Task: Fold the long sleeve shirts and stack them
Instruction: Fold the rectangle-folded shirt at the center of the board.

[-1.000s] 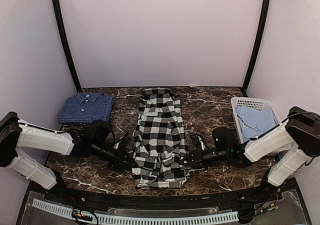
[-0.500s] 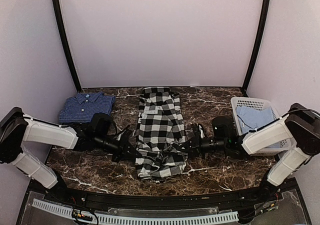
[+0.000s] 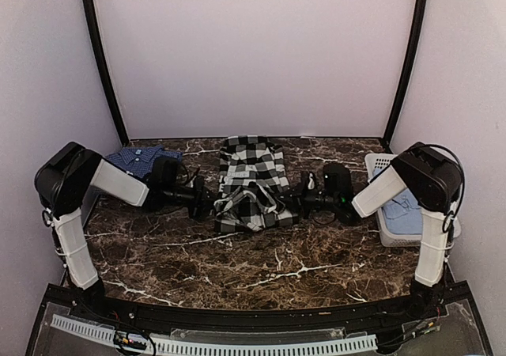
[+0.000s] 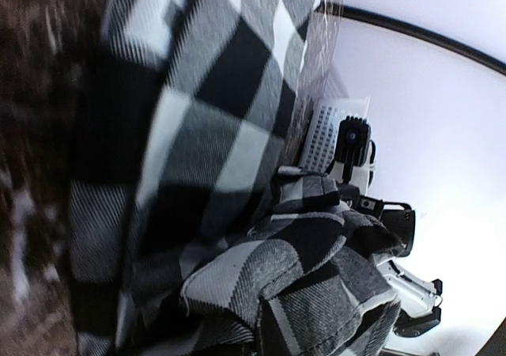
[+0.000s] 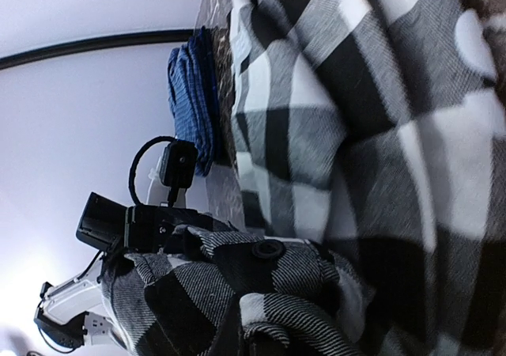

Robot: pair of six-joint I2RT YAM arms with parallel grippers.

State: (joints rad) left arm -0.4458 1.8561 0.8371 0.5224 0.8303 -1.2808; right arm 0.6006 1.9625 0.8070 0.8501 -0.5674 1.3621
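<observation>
The black-and-white checked long sleeve shirt (image 3: 251, 160) lies in the middle of the table, its near half lifted and doubled back toward the collar. My left gripper (image 3: 212, 206) is shut on the left side of the raised hem (image 3: 247, 206). My right gripper (image 3: 291, 206) is shut on its right side. In both wrist views bunched checked cloth (image 4: 316, 269) (image 5: 237, 285) covers the fingers. The dark blue long sleeve shirt (image 3: 130, 159) (image 5: 192, 95) lies folded at the back left, partly behind my left arm.
A white slotted basket (image 3: 383, 166) (image 4: 324, 130) holding light blue cloth stands at the right edge, behind my right arm. Dark marble tabletop (image 3: 253, 261) spreads across the near half. Pale walls enclose the back and sides.
Both grippers have carried the checked shirt's near hem up and away toward the collar. The shirt now looks about half as long, and both arms reach further back.
</observation>
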